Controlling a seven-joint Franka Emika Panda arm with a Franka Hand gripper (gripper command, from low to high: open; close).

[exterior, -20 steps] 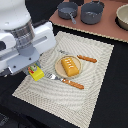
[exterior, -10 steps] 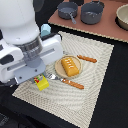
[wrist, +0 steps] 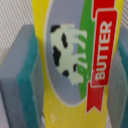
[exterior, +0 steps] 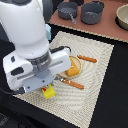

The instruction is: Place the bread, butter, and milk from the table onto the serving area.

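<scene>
My gripper (exterior: 48, 88) is shut on the butter (exterior: 48, 92), a yellow box, at the placemat's (exterior: 95, 85) edge on the exterior view's left. In the wrist view the butter (wrist: 75, 55) shows its cow picture and red label, with a grey-and-teal pad (wrist: 22, 75) against each side. I cannot tell whether the box touches the mat. The bread (exterior: 73, 70), an orange loaf, lies on the tan plate (exterior: 77, 61) in the middle of the mat, partly hidden by the arm. A pale blue sliver (exterior: 48, 32) behind the arm may be the milk.
A knife and fork with orange handles (exterior: 87, 59) (exterior: 73, 83) lie on the mat beside the plate. Two grey pots (exterior: 68, 10) (exterior: 92, 12) stand on the pinkish-brown board (exterior: 107, 27) at the back. A bowl (exterior: 123, 17) stands at the back right.
The arm has carried the butter toward the exterior view's right and nearer the camera, over the placemat. The bread has not moved.
</scene>
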